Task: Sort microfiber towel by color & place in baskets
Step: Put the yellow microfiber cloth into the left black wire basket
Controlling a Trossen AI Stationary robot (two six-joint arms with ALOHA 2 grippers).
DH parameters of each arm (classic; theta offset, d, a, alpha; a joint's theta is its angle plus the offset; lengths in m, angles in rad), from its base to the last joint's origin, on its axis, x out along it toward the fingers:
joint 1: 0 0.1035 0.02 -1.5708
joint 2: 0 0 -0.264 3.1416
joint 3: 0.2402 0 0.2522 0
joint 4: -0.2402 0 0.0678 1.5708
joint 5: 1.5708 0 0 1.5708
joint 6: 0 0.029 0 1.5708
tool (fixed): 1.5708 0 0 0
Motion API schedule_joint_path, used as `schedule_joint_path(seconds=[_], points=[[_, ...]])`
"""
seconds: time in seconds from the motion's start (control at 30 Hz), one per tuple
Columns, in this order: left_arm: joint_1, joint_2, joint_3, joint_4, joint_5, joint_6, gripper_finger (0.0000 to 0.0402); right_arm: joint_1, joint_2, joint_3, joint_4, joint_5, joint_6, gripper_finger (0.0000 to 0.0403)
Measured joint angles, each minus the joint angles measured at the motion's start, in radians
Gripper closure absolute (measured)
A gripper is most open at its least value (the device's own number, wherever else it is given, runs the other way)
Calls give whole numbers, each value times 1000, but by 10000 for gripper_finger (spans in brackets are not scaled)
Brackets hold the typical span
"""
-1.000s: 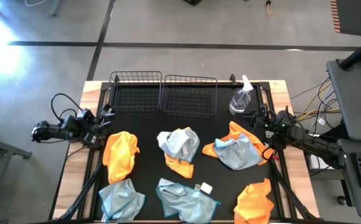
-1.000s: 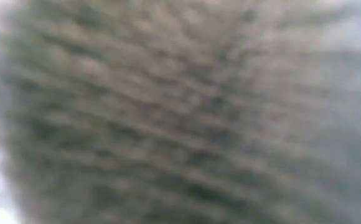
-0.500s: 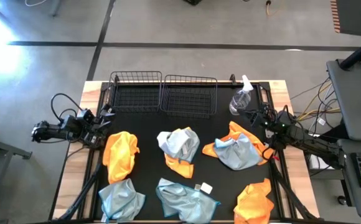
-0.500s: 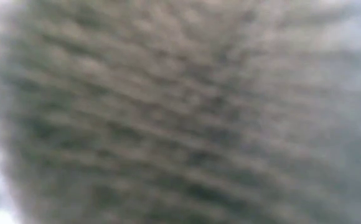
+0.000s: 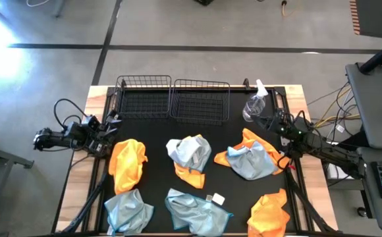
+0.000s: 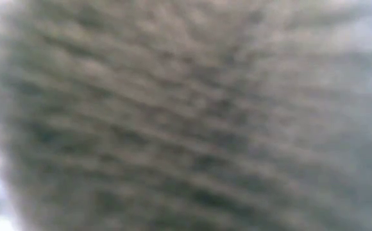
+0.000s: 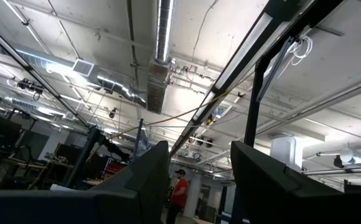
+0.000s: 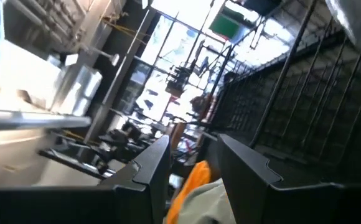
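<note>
From above, neither wire basket holds anything — the left basket (image 5: pixel 143 97) and the right basket (image 5: pixel 201 102) sit side by side at the table's far edge, so the sorting looks not yet begun. The towels lie scattered on the black table (image 5: pixel 230 130): an orange towel (image 5: pixel 128 161) at left, a blue-grey towel (image 5: pixel 128 209) below it, a blue-grey one over orange in the middle (image 5: pixel 188 153), another blue-grey towel (image 5: pixel 195 209) at the near edge, a blue-grey-on-orange heap (image 5: pixel 249 158) at right, and an orange towel (image 5: pixel 270 212) at the near right. A clear spray bottle (image 5: pixel 255 105) stands beside the right basket. The left end effector (image 5: pixel 112 122) waits at the table's left edge; the right end effector (image 5: pixel 262 122) hovers near the bottle.

The low view is blocked by blurred cloth.

The left wrist view shows that end effector's fingers (image 7: pixel 144 186) apart, gripping nothing — beyond, ceiling ducts and a distant person (image 7: pixel 178 191).

The right wrist view shows fingers (image 8: pixel 146 171) likewise spread and empty, with basket wire (image 8: pixel 292 93) and orange cloth (image 8: pixel 193 180) ahead.
</note>
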Motion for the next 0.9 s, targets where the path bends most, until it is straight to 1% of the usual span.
schedule_joint_path(seconds=[0.13, 0.33, 0.47, 0.6, 0.7, 0.83, 0.9], points=[[0, 0, 0, 0, 0, 0, 243, 0, 0, 0, 0, -32, 4, 277], [0, 0, 0, 2, -13, 51, 243, 0, 0, 0, 0, -32, 14, 277], [0, 0, 0, 3, -17, 53, 243, 0, 0, 0, -2, -32, 12, 277], [0, 0, 0, 4, -46, 110, 243, 0, 0, 0, -3, -32, 12, 277], [0, 0, 0, 7, -46, 147, 243, 0, 0, 0, -3, -30, 8, 277], [0, 0, 0, 17, -99, 248, 243, 0, 0, 0, -4, -8, 0, 277], [0, 0, 0, 15, -131, 253, 243, 0, 0, 0, -4, 16, 0, 277]])
